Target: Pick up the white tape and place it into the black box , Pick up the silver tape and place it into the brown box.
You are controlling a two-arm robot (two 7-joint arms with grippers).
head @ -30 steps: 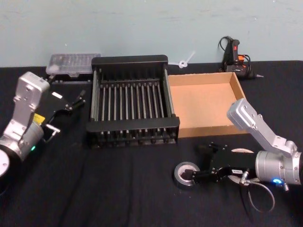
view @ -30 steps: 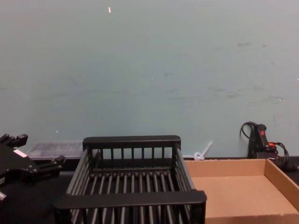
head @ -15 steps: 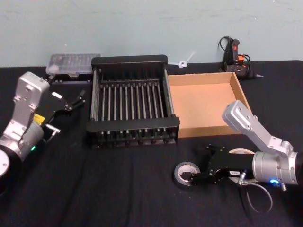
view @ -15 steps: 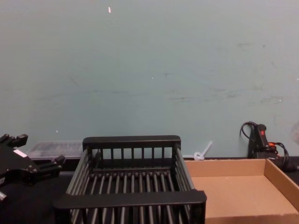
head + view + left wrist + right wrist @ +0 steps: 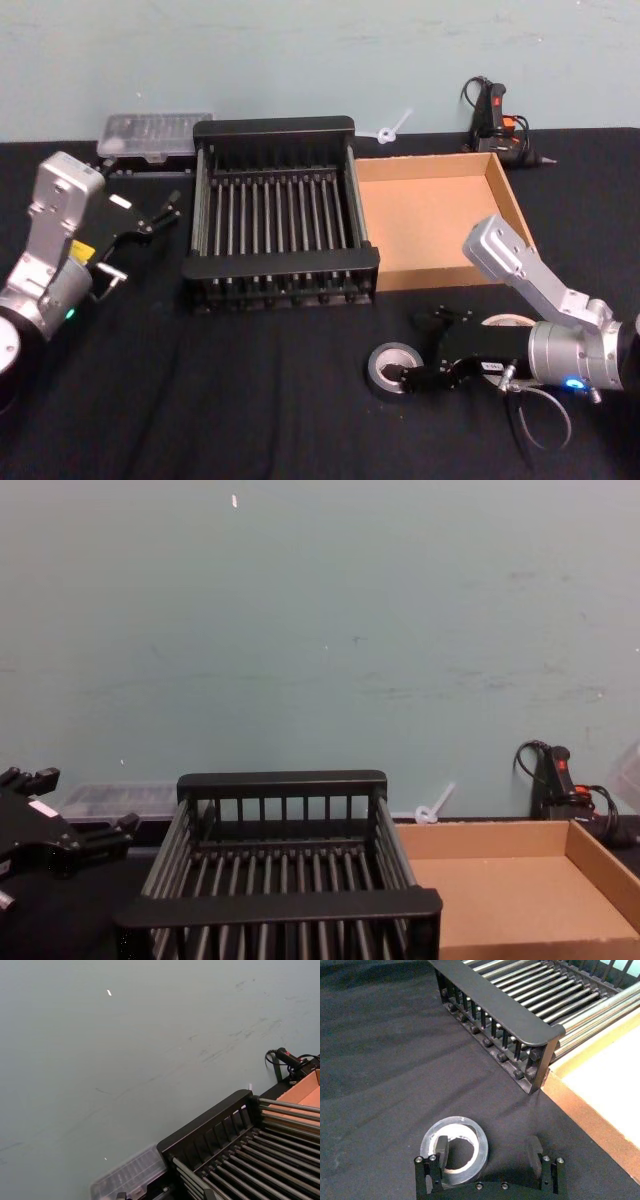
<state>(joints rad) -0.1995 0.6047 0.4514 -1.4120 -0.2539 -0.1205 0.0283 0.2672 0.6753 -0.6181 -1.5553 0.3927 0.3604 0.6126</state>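
Note:
The silver tape (image 5: pixel 379 363) lies flat on the black cloth in front of the boxes. My right gripper (image 5: pixel 415 350) is open and low over it. In the right wrist view one finger (image 5: pixel 441 1146) sits inside the core of the silver tape (image 5: pixel 479 1146) and the other stands outside it. The white tape (image 5: pixel 506 320) lies just behind the gripper, mostly hidden by it. The black box (image 5: pixel 275 215) and the brown box (image 5: pixel 430 215) stand side by side, both with nothing in them. My left gripper (image 5: pixel 158 212) is parked open at the far left.
A clear plastic case (image 5: pixel 155 132) lies behind the black box on the left. A black tool with a cable (image 5: pixel 495 115) and a small white plastic piece (image 5: pixel 390 130) rest by the wall. The teal wall closes the back.
My right arm has shifted a little to the left and lower at the silver tape. The left arm and both boxes have not moved.

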